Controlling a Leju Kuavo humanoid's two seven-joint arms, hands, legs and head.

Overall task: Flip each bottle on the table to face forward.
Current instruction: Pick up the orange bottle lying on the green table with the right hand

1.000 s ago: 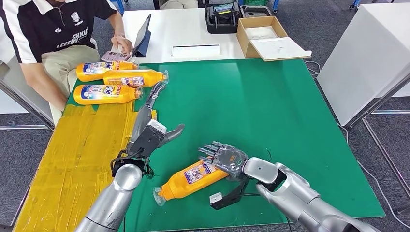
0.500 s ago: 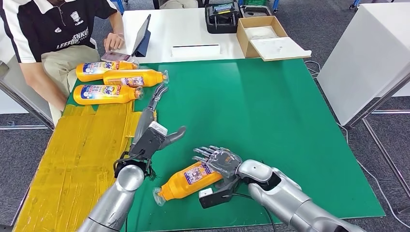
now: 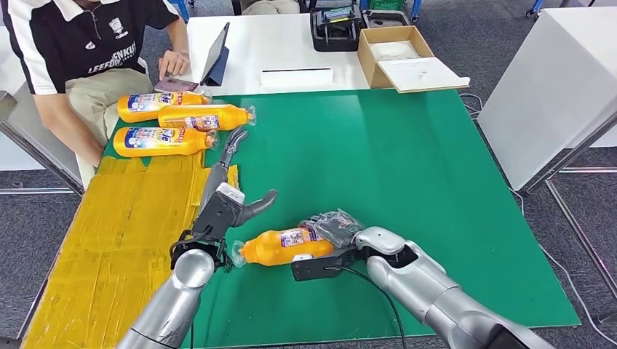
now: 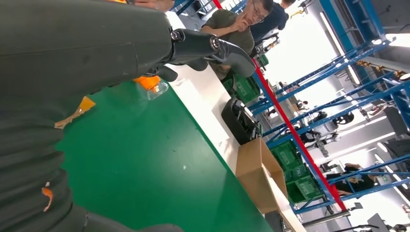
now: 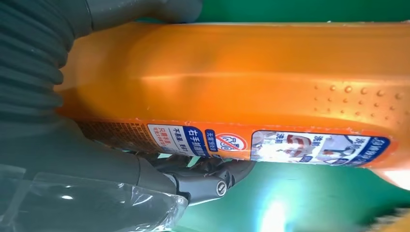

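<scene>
An orange bottle lies on its side on the green mat, its clear cap pointing at my left hand. My right hand grips its base end, thumb on one side and fingers wrapped over the other. The right wrist view shows the bottle close up with its label strip facing the fingers. My left hand hovers just left of the cap, holding nothing, fingers stretched out. Three more orange bottles lie side by side at the mat's far left.
A person sits at the far left corner with a phone and a tablet. Yellow tape covers the table's left strip. A white table behind holds a cardboard box and a black case.
My right hand has closed over the bottle's base and swung it from a diagonal to nearly crosswise, bringing the cap up to my left hand. The left hand has barely moved.
</scene>
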